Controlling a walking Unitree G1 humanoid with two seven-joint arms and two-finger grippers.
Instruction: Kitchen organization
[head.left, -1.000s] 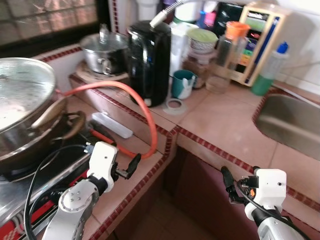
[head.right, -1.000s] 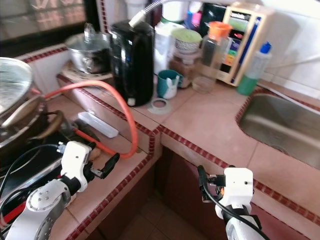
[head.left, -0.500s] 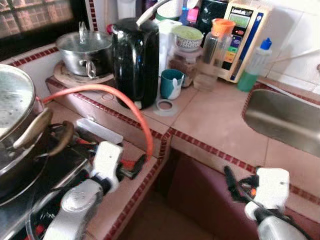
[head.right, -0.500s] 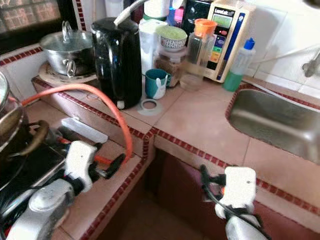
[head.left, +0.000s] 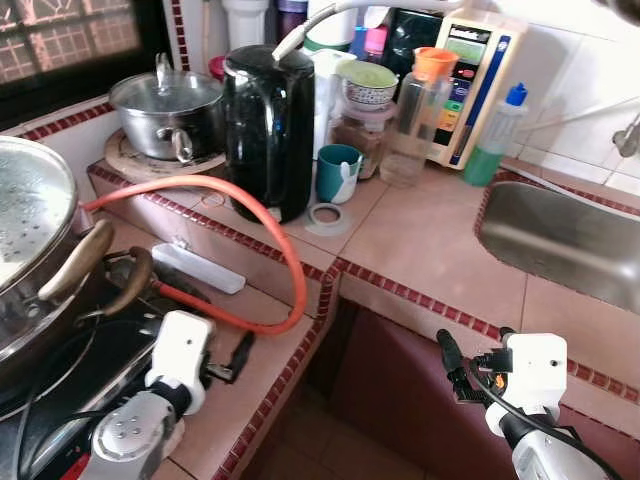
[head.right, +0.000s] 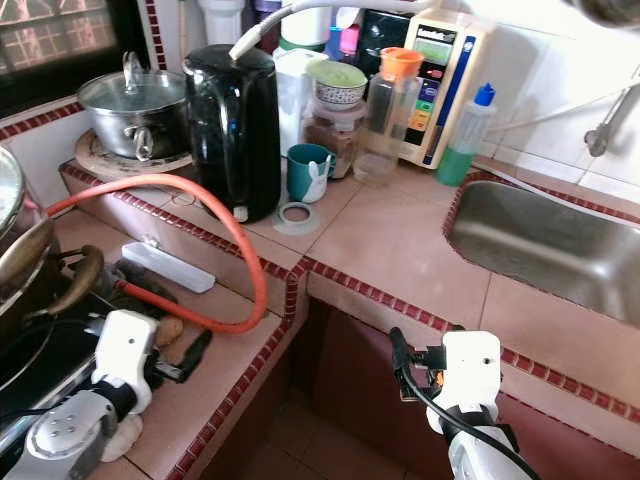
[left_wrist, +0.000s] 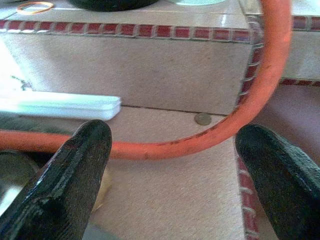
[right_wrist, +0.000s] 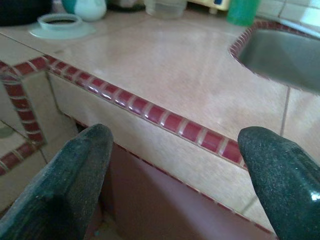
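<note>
Orange hose (left_wrist: 260, 95) just beyond the spread-fingered left gripper (left_wrist: 172, 170).

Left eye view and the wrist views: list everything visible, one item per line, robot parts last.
Kettle: one, black, upper counter.
Lidded pot: one, steel, on a round trivet beside the kettle.
Mug: one, teal, right of the kettle.
Tape ring: one, pale, before the mug.
Hose: one, orange, looping onto the lower counter.
Bottle: one, green with blue cap, by the sink.
Sink: one, steel, right.
Large pan: one, steel, far left.
Left gripper: open, over the lower counter.
Right gripper: open, before the counter edge.
</note>
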